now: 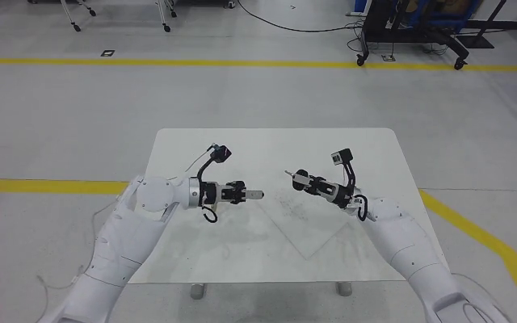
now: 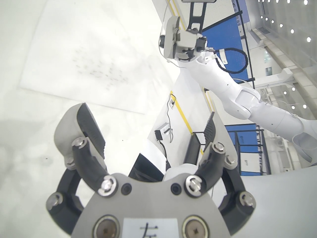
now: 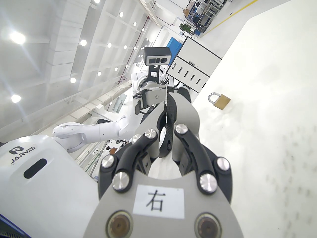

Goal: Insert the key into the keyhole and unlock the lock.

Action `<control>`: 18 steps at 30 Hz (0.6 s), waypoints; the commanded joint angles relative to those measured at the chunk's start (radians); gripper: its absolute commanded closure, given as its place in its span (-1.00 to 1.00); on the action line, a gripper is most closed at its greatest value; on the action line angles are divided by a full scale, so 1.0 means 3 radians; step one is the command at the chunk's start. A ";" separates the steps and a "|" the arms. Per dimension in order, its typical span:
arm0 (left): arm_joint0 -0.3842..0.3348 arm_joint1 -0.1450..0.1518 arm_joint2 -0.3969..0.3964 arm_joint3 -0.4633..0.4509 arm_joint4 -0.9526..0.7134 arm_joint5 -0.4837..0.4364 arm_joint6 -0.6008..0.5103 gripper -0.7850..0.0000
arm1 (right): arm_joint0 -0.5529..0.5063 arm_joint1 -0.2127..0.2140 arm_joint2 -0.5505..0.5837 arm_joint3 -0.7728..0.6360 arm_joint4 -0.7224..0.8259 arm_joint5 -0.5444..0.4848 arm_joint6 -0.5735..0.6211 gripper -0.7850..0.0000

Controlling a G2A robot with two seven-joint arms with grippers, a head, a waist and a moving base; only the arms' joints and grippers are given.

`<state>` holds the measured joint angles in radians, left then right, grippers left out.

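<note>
Top view, and the big white table (image 1: 242, 145) takes up the middle of the frame, with yellow floor lines running behind and beside it. A clear sheet (image 1: 311, 230) lies on it, just right of and below centre, turned cornerwise and speckled with small dark marks. Those marks show on it in the left wrist view too (image 2: 74, 38).

Now the arms. One comes in from the lower left of the frame and one from the lower right, and they point at each other above the tabletop. The left gripper (image 1: 257, 195) sits just left of centre. The right gripper (image 1: 287, 172) is just right of centre and a touch higher in the frame. They are tip to tip, near each other but apart.

The left gripper (image 2: 151, 130) is spread wide, its ribbed pads (image 2: 90, 130) well apart with nothing between them. Past it hangs the right gripper (image 2: 168, 43), raised over the table.

The right gripper (image 3: 166, 92) has its fingers pressed tight together. A thin pale sliver (image 3: 166, 105) runs between the black pads, and I cannot tell whether that is the key.

And there is the lock (image 3: 221, 101): a brass padlock with a silver shackle, lying on the table close to its edge, off to one side of the right gripper and well apart from it.
</note>
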<state>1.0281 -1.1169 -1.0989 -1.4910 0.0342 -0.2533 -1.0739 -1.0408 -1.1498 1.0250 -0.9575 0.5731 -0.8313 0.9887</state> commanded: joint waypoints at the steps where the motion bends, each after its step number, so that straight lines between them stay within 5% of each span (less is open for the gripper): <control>1: 0.0113 0.0063 -0.0198 -0.0270 0.0356 0.0143 0.0036 -1.00 | 0.0000 0.0000 0.0000 0.0000 0.0000 0.0000 0.0000 1.00; 5: 0.0414 0.0193 -0.0508 -0.1021 0.1368 0.0607 -0.0148 -1.00 | 0.0000 0.0000 0.0000 0.0000 0.0000 0.0000 0.0000 1.00; 9: 0.0669 0.0278 -0.0470 -0.1650 0.2469 0.0929 -0.0695 -1.00 | 0.0000 0.0000 0.0000 0.0000 0.0000 0.0000 0.0000 1.00; 13: 0.0616 0.0282 -0.0234 -0.1596 0.3014 0.1037 -0.1000 -1.00 | 0.0000 0.0000 0.0000 0.0000 0.0000 0.0000 0.0000 1.00; 18: 0.0273 0.0191 0.0271 -0.1101 0.3348 0.1137 -0.1076 -0.83 | 0.0000 0.0000 0.0000 0.0000 0.0000 0.0000 0.0000 1.00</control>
<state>1.1337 -1.0533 -1.0472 -1.8539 1.0373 0.0815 -1.4012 -1.0408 -1.1498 1.0250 -0.9575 0.5731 -0.8314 0.9887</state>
